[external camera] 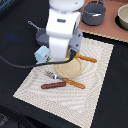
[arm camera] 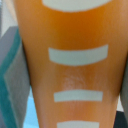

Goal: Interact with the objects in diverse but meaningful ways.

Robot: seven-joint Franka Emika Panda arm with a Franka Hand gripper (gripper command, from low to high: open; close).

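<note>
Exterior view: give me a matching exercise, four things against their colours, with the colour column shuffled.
Things:
1. sausage
2. carton
3. pot
4. plate

Colours:
A. pale blue
B. dark grey
C. red-brown
D. tan

Pairs: 1-C, 2-A, 3-B, 4-D

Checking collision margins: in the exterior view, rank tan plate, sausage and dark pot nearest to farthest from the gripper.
1. tan plate: just below the gripper, mid-mat.
2. sausage: near the mat's front edge, toward the exterior view's left.
3. dark pot: on the wooden surface beyond the mat, at the back.
</note>
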